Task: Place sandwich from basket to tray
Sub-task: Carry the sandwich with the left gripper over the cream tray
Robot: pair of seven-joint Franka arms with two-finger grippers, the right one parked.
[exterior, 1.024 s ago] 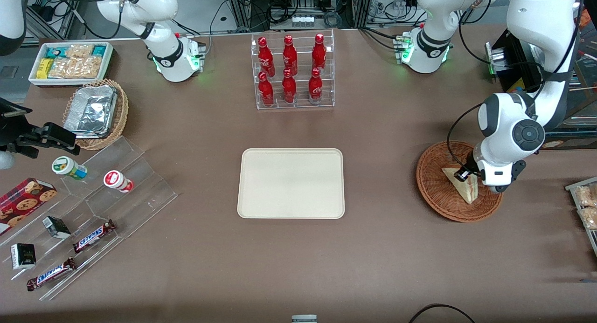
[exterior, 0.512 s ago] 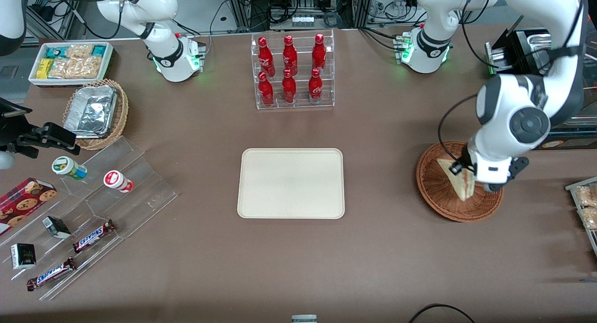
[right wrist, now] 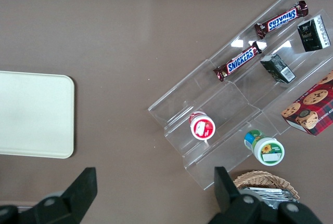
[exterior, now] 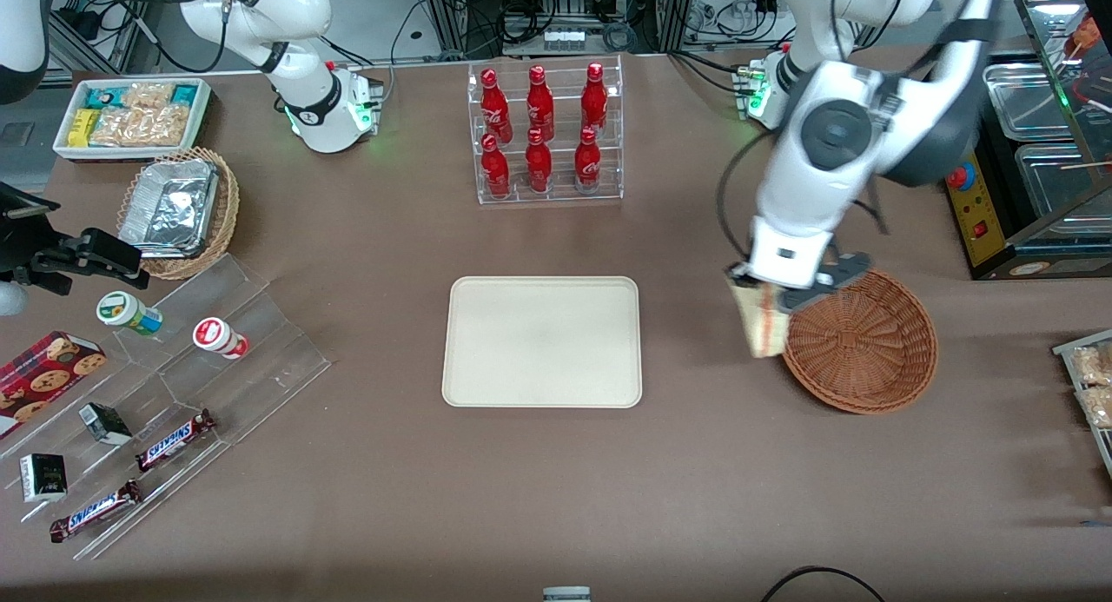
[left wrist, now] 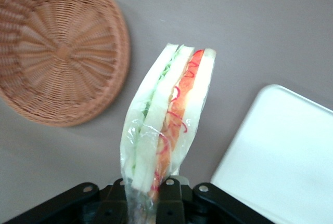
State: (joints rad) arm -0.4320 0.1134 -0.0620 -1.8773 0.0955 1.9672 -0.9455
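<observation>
My left gripper (exterior: 764, 296) is shut on the sandwich (exterior: 761, 326), a plastic-wrapped wedge of white bread with red, orange and green filling. It holds the sandwich in the air above the table, at the basket's rim on the tray side. In the left wrist view the sandwich (left wrist: 169, 120) hangs from the gripper (left wrist: 148, 195). The reddish-brown wicker basket (exterior: 862, 340) is empty and also shows in the left wrist view (left wrist: 60, 52). The cream tray (exterior: 543, 341) lies empty mid-table, toward the parked arm from the gripper, and also shows in the left wrist view (left wrist: 283, 167).
A clear rack of red bottles (exterior: 545, 133) stands farther from the camera than the tray. A tan basket with a foil container (exterior: 178, 209), a white bin of snacks (exterior: 132, 115) and a clear stepped stand (exterior: 174, 385) lie toward the parked arm's end. A metal tray of packets (exterior: 1090, 385) lies beside the basket.
The gripper has lifted the sandwich out of the basket and carried it over the rim toward the tray. The basket now lies empty.
</observation>
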